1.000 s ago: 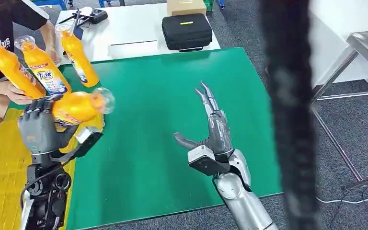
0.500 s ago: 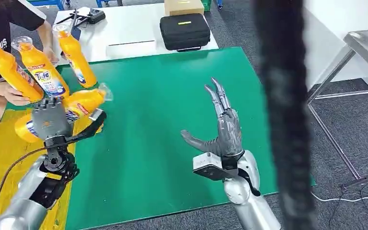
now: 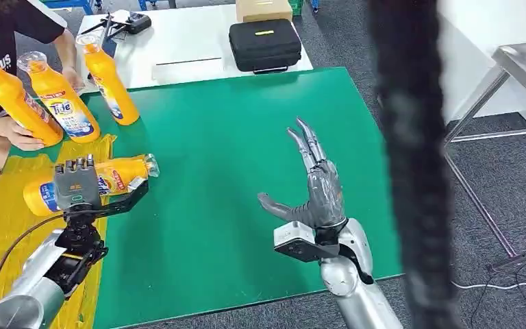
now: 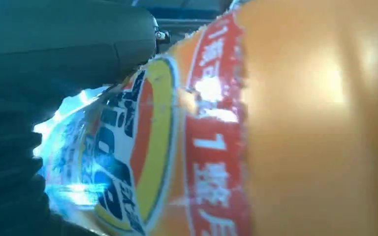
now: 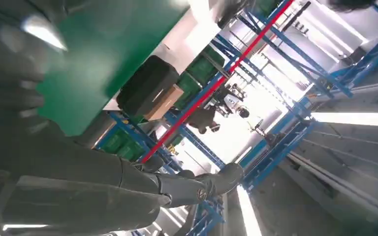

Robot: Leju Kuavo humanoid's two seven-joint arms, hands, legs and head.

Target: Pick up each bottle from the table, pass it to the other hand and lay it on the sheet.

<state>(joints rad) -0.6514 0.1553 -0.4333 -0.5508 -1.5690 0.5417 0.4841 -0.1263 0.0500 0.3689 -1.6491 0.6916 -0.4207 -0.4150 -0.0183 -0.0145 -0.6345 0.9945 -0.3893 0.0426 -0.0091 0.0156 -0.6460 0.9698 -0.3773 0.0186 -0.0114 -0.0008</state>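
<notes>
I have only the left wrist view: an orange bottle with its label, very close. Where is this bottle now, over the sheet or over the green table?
Observer: In the head view the bottle lies on its side by the open left hand, mostly over the yellow sheet. Its cap end reaches over the green table.
Operator: Is the right hand near it?
Observer: No. The right hand is apart, over the green table, with fingers spread and nothing in it.
Operator: Are more bottles waiting?
Observer: Yes, three other bottles stand at the far left corner, and a person's hand rests on one.
</notes>
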